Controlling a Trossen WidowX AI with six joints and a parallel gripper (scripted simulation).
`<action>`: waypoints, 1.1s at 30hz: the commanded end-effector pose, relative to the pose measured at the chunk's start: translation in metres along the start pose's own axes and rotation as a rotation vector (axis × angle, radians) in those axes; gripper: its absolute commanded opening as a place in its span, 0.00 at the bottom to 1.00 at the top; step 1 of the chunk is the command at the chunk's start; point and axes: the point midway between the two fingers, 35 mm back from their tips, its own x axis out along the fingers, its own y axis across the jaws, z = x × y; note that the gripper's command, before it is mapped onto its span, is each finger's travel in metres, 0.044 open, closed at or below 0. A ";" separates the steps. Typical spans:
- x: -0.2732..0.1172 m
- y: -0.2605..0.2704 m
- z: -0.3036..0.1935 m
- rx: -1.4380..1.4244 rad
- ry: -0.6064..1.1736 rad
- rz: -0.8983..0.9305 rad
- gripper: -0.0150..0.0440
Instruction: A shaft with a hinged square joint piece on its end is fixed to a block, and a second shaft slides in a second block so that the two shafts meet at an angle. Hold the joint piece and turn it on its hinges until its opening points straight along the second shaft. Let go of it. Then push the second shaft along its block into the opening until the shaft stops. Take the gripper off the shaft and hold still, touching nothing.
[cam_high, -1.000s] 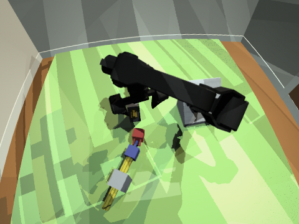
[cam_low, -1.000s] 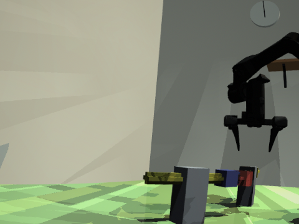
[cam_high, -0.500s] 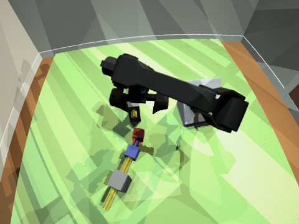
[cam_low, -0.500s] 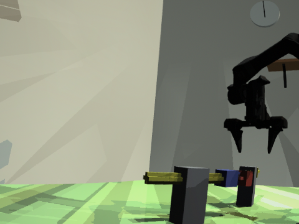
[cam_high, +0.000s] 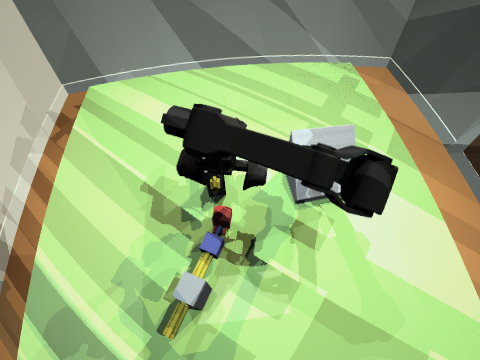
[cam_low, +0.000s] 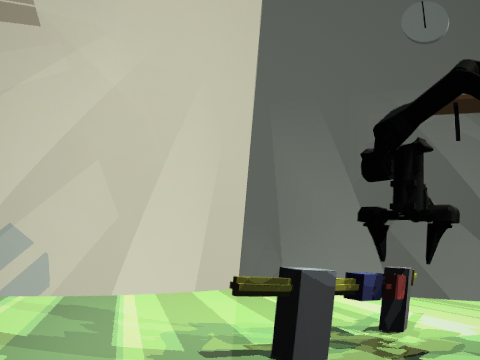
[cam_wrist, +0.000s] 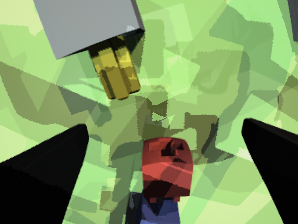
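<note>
Tabletop in patchy green bears everything, under a black arm reaching across from the right. Beneath that arm, on the right, sits a pale silver object, partly hidden. The jaws stand wide open above the joint area, gripping nothing. A grey block stands upright at the near left, with a yellow shaft through it. A second block stands farther off, a short yellow second shaft protruding from it. Next comes a blue piece on the first shaft's far end. Beyond it is the red joint piece, apart from the second shaft; I cannot tell whether its opening lines up exactly.
</note>
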 end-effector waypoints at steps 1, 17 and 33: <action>0.019 -0.001 0.000 -0.004 0.002 -0.002 1.00; 0.050 -0.002 -0.023 0.010 0.008 -0.004 1.00; 0.060 -0.003 -0.052 0.009 0.011 -0.004 1.00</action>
